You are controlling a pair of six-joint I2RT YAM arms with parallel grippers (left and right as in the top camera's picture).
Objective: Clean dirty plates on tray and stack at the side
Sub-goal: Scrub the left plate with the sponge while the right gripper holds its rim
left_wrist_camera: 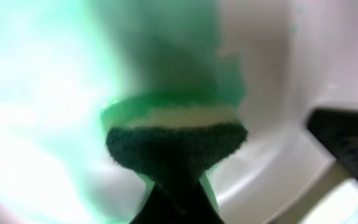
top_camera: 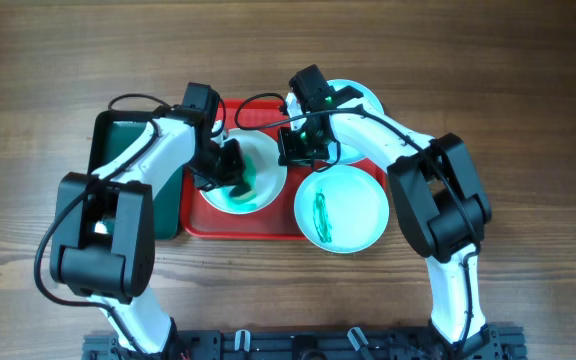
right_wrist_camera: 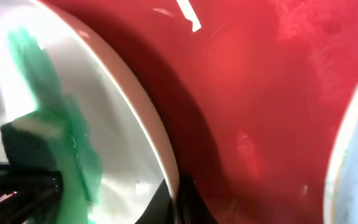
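Firmly, left pincer [top_camera: 232, 172] clamps sponge [left_wrist_camera: 176, 144] against white plate [top_camera: 271, 160].

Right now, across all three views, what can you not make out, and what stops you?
- Overhead: the pale aqua round plate at the back is mostly under the right arm; any smear is hidden.
- Overhead: the left hand covers the white round plate's middle.
- Left wrist: blur; only the green sponge reads.
- Right wrist: the bottom edge cuts off the right hand; its grip is unclear.
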